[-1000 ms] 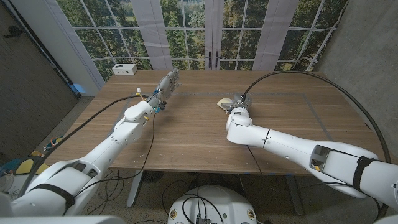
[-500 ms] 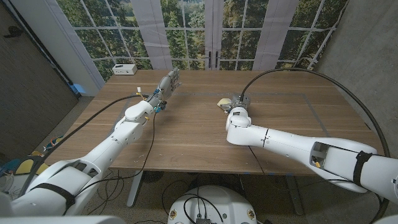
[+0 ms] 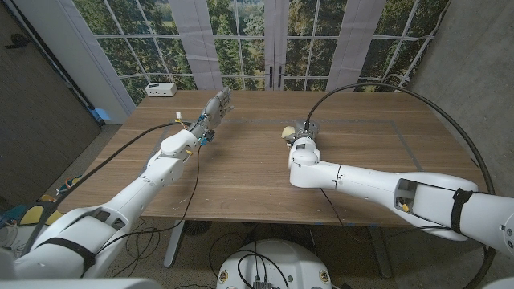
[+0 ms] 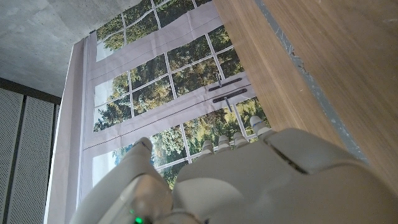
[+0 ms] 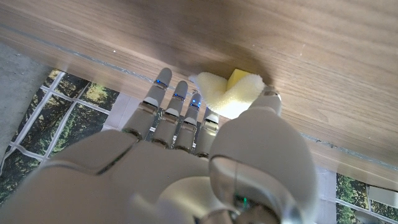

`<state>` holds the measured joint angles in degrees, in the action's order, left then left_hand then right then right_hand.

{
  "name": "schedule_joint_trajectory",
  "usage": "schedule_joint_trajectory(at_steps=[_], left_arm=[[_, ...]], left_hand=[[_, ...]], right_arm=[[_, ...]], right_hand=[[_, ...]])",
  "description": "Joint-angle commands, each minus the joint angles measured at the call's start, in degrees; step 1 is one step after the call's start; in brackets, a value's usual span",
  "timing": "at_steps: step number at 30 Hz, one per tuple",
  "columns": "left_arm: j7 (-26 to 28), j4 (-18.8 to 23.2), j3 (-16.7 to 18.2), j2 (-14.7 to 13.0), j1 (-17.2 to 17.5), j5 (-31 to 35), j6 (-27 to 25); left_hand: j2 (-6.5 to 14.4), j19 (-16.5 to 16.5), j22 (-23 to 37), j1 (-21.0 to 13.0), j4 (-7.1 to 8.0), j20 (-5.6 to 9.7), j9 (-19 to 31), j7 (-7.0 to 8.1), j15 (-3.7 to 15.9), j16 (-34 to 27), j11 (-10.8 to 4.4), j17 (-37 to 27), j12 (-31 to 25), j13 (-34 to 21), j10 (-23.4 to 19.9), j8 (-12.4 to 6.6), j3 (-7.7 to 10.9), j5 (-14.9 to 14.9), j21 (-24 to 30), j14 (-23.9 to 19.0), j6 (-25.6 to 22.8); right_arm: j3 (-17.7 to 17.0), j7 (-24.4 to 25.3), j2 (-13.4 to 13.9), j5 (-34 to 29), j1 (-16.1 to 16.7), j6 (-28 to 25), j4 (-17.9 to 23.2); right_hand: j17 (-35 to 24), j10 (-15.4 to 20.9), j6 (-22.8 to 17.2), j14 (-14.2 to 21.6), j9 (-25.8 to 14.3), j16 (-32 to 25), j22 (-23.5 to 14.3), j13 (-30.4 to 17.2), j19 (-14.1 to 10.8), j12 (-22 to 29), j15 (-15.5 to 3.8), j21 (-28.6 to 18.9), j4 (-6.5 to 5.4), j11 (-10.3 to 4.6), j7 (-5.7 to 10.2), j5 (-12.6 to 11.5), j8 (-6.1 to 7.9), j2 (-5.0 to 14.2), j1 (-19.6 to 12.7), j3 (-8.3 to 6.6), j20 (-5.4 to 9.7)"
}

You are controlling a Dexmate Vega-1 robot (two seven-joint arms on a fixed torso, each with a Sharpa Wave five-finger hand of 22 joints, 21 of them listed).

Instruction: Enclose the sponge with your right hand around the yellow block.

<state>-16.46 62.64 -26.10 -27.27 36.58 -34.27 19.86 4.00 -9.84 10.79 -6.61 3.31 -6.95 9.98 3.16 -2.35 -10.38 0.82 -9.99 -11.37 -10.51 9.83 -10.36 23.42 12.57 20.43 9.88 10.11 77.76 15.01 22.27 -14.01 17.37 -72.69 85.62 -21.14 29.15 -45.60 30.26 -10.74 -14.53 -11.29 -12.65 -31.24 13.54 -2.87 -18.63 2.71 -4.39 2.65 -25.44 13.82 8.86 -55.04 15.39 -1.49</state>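
Observation:
A pale yellow sponge [image 3: 286, 132] lies on the wooden table [image 3: 241, 172] a little beyond its middle. In the right wrist view the sponge [image 5: 219, 94] is bent into a V around a brighter yellow block [image 5: 237, 78]. My right hand [image 3: 304, 128] is at the sponge, fingers [image 5: 177, 106] on one side and thumb [image 5: 268, 101] on the other, pinching it. Most of the block is hidden by the sponge. My left hand [image 3: 217, 105] is held over the table's far left part with its fingers straight and apart, holding nothing; its palm side shows in the left wrist view.
A small white box [image 3: 161, 89] sits at the table's far left corner. A black cable [image 3: 418, 100] arcs over the right arm. Thin tape lines [image 3: 401, 132] mark the tabletop on the right. Windows stand behind the far edge.
My right arm has shifted slightly to the left, and the hand has closed in a little on the sponge. The left arm has not moved.

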Motion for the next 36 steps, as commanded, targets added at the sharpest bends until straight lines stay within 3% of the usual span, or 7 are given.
schedule_joint_trajectory(at_steps=[1,2,6,8,10,13,36], left_arm=[[-0.4,-0.5,0.0,0.2,-0.4,-0.2,0.1],[-0.5,-0.6,0.0,0.2,-0.4,-0.2,0.0],[-0.4,-0.6,0.0,0.3,-0.4,-0.2,0.1],[-0.4,-0.7,-0.1,0.2,-0.4,0.0,0.0],[-0.3,-0.6,-0.1,0.2,-0.5,0.0,-0.1],[-0.3,-0.8,-0.2,0.4,-0.6,0.0,0.2],[0.4,1.2,-0.3,0.0,0.1,0.2,-0.9]], left_hand=[[0.3,-0.6,0.2,-0.5,-0.14,-0.39,0.1,0.18,-0.39,-0.1,0.16,-0.1,-0.2,-0.2,9.8,-0.17,0.04,0.0,-0.1,9.8,4.3],[0.3,-0.6,0.2,-0.5,-0.14,-0.34,0.1,0.18,-0.41,-0.1,0.14,-0.1,-0.2,-0.2,9.8,-0.17,0.03,0.0,-0.1,9.8,4.3],[0.3,-0.6,0.2,-0.5,-0.15,-0.38,0.1,0.19,-0.39,-0.1,0.19,-0.1,-0.2,-0.2,9.8,-0.17,0.00,0.0,-0.2,9.8,4.3],[0.3,-0.5,0.2,-0.5,-0.15,-0.35,0.1,0.18,-0.41,-0.1,0.20,-0.1,-0.2,-0.2,9.9,-0.17,-0.01,0.0,-0.2,9.8,4.2],[0.3,-0.5,0.2,-0.5,-0.15,-0.29,0.1,0.20,-0.42,-0.1,0.21,-0.1,-0.2,-0.2,9.8,-0.18,-0.02,0.0,-0.2,9.8,4.2],[0.3,-0.5,0.2,-0.5,-0.15,-0.29,0.1,0.17,-0.41,-0.1,0.17,-0.1,-0.2,-0.2,9.8,-0.16,-0.03,0.0,-0.2,9.8,4.3],[0.4,-0.4,0.2,-0.5,-0.16,-0.29,0.1,0.25,-0.36,-0.1,0.18,-0.1,-0.3,-0.2,9.8,-0.14,-0.14,0.0,-0.5,9.8,4.3]], right_arm=[[1.0,1.3,-1.8,-0.8,-0.1,-1.6,-3.8],[0.7,1.7,-1.9,-0.8,0.2,-1.5,-4.2],[0.2,3.1,-2.5,-1.0,0.8,-1.5,-6.0],[-1.0,5.5,-2.5,-1.8,2.1,-0.7,-6.0],[-1.3,6.4,-2.6,-2.3,2.4,-0.4,-6.1],[-1.7,6.3,-2.4,-2.4,2.4,-0.1,-5.5],[-13.0,17.2,-1.8,-5.7,10.4,4.1,-0.2]], right_hand=[[-0.3,3.6,-8.2,2.7,-0.2,-1.2,-0.4,-0.2,-2.0,1.1,-4.90,-1.1,0.61,-0.32,0.00,-0.3,0.79,1.13,-2.6,-0.30,1.27],[-0.3,4.3,-9.0,3.4,-0.2,-1.4,-0.4,-0.2,-2.5,1.3,-5.20,-1.4,0.60,-0.80,-0.55,-0.3,0.85,1.16,-2.8,-0.32,1.51],[-0.6,8.3,-12.6,6.1,-0.4,-2.6,-0.7,-0.7,-4.1,2.6,-6.19,-2.4,0.32,-0.39,-1.93,-0.2,1.50,1.35,-3.6,-0.46,2.38],[-0.7,9.6,-15.2,6.5,-0.7,-2.7,-0.8,-1.0,-4.1,2.9,-6.28,-2.6,0.21,-0.61,-2.45,-0.2,2.47,1.29,-4.0,-0.45,2.62],[-0.9,10.9,-19.2,7.3,-1.6,-3.0,-0.9,-1.3,-4.2,3.0,-6.85,-2.9,0.35,-1.06,-3.20,-0.2,4.51,1.71,-5.2,-0.92,2.80],[-1.3,12.7,-21.4,8.1,-2.3,-3.4,-1.0,-1.6,-4.3,3.5,-7.07,-3.2,0.50,-1.45,-3.50,-0.3,5.99,2.23,-6.7,-1.81,2.94],[-2.3,13.3,-21.2,8.1,-4.5,-3.6,-1.2,-2.4,-3.8,2.8,-7.24,-3.9,-0.71,-1.79,-3.28,0.0,7.99,2.27,-8.4,-3.56,2.98]])
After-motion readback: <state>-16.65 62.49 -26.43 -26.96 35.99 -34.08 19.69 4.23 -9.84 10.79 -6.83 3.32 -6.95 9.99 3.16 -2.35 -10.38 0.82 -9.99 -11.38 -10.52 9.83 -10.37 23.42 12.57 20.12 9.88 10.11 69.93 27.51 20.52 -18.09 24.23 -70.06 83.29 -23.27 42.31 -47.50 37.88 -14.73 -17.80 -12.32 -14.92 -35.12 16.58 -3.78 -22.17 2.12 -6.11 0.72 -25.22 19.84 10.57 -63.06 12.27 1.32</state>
